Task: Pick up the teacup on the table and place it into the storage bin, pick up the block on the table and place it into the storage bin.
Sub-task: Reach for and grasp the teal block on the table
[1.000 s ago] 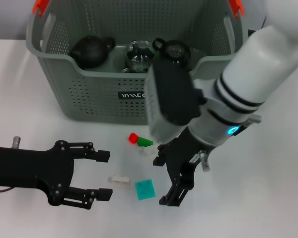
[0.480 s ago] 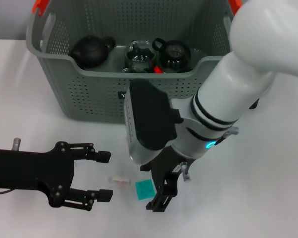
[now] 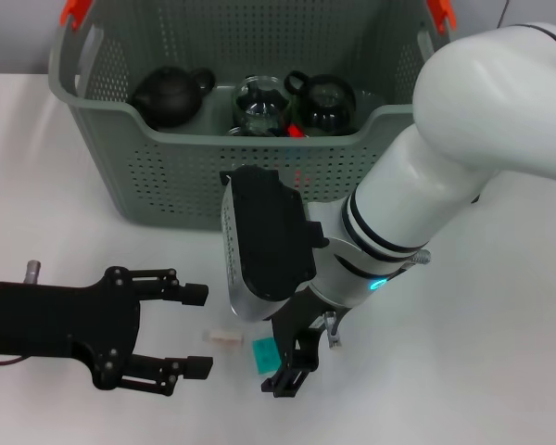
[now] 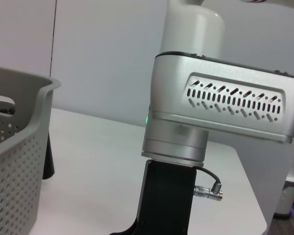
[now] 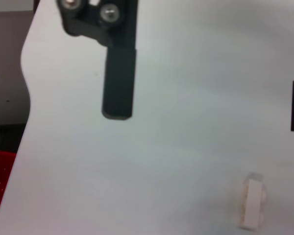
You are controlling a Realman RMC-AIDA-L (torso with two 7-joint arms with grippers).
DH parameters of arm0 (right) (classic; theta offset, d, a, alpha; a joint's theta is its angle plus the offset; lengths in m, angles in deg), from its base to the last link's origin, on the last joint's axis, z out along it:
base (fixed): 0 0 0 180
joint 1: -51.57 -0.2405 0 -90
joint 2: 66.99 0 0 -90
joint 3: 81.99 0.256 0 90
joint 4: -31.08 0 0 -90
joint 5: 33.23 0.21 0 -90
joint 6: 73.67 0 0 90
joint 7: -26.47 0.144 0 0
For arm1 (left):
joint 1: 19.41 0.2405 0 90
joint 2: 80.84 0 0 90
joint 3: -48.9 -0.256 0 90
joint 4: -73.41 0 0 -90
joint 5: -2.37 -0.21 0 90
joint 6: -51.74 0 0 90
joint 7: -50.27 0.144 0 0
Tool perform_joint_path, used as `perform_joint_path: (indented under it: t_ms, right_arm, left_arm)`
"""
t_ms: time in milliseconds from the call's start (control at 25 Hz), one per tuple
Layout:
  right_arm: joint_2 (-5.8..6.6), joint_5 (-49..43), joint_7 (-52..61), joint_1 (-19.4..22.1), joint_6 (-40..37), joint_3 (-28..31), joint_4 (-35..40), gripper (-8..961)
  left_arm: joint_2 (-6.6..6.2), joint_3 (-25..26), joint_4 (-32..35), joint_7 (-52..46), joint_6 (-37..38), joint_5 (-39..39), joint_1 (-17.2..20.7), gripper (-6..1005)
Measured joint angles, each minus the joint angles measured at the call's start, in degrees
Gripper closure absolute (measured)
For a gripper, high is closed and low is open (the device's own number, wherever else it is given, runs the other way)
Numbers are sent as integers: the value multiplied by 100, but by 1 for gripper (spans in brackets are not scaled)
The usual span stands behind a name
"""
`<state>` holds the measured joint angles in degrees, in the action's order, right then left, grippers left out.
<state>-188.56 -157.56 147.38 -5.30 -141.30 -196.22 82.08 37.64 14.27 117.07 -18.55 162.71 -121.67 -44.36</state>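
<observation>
I see the white worktop [image 3: 500, 352] filling the head view, with the storage bin [image 3: 167, 176] at the back. Inside it sit a dark teapot [image 3: 171, 93], a clear glass cup [image 3: 258, 104] and a dark teacup [image 3: 326, 100], side by side along the front wall, with a red bit showing just between the last two.

My right arm [image 3: 445, 158] reaches down in front of the bin, its camera housing covering the bin's label. The right pincer [image 3: 285, 363] is low over the worktop, right at the teal block [image 3: 264, 352], which is half hidden under it; the fingers stand apart, one visible at the block's near edge, nothing gripped as far as I can tell.

The left pincer [image 3: 181, 329] lies near the worktop's front left, released, fingers wide apart and empty.

A small pale block [image 3: 224, 337] lies between the left pincer's fingertips and the teal block, touching neither. The right wrist view shows it too [image 5: 252, 201], with one dark finger [image 5: 118, 78] well apart from it.
</observation>
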Motion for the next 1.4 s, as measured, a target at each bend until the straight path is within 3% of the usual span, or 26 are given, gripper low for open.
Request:
perform_joint_path:
  t_ms: [1080,1400]
  right_arm:
    - [-16,128,26,-7,260,-260,-255,12]
    - [-16,129,29,-6,272,-261,-257,277]
  left_arm:
    - [-19,88,-7,0,34,12,-29,188]
    - [-26,89,-7,0,39,38,-6,188]
